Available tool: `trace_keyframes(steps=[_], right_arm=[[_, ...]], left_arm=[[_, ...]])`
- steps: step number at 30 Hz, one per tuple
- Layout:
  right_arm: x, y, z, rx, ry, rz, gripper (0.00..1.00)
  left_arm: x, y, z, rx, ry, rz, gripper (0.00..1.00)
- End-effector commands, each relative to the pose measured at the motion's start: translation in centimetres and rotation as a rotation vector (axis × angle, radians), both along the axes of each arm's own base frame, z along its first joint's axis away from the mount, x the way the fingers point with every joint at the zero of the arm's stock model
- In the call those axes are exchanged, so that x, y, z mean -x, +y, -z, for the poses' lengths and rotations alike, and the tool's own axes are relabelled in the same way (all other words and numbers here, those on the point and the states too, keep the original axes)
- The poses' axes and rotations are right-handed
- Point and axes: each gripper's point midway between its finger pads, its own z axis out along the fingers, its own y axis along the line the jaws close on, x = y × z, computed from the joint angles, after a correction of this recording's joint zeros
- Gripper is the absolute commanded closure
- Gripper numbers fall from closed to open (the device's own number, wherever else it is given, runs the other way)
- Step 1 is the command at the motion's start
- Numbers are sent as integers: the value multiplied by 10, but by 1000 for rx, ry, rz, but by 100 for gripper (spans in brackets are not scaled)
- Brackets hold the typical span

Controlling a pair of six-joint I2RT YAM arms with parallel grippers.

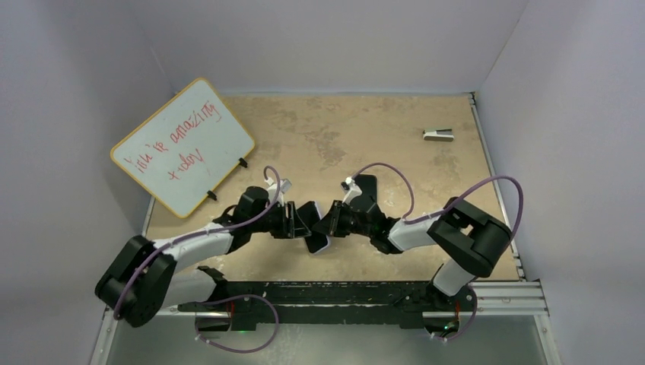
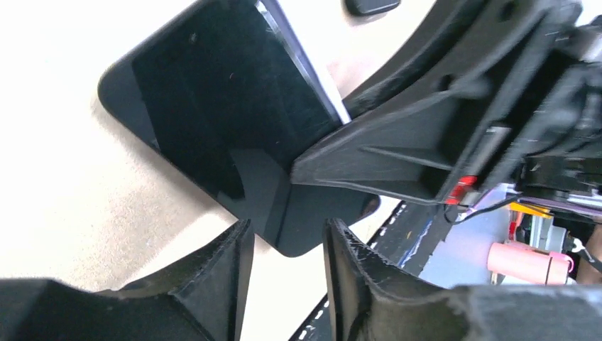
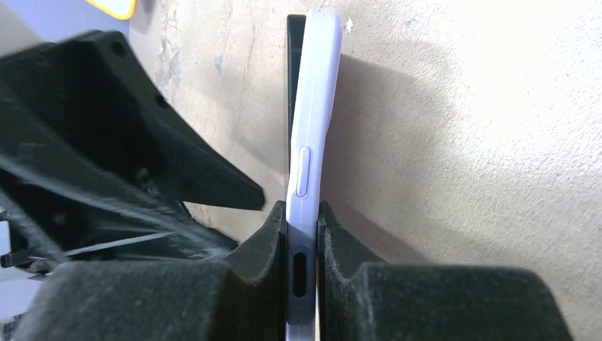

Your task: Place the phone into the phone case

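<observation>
The phone case (image 3: 307,142) is a pale lavender shell that I see edge-on, and my right gripper (image 3: 304,213) is shut on its near end. The glossy black phone (image 2: 213,114) lies against the case. A pale case rim (image 2: 305,67) shows along one long side. At the far end the phone's edge (image 3: 292,64) stands a little out of the shell. My left gripper (image 2: 287,226) is open, with the phone's near corner just between its fingertips (image 2: 238,245). In the top view both grippers meet over the phone (image 1: 318,242) above the table's near middle.
A whiteboard (image 1: 182,144) with red writing leans at the back left. A small grey stapler-like object (image 1: 439,135) lies at the back right. Another black slab (image 1: 366,188) lies just behind the right wrist. A metal rail (image 1: 502,293) runs along the near edge.
</observation>
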Motion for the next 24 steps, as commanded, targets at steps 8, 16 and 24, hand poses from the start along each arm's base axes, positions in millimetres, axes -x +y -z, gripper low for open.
trace_keyframes(steps=[8, 16, 24], right_arm=[[0, -20, -55, 41, -230, -29, 100], [20, -26, -46, -1, -161, -57, 100], [21, -23, -29, -3, -87, -34, 98]], left_arm=[[-32, 29, -94, 55, -195, -181, 39], [-32, 24, -80, 48, -133, -164, 43], [-26, 22, -42, 26, -30, -154, 47]])
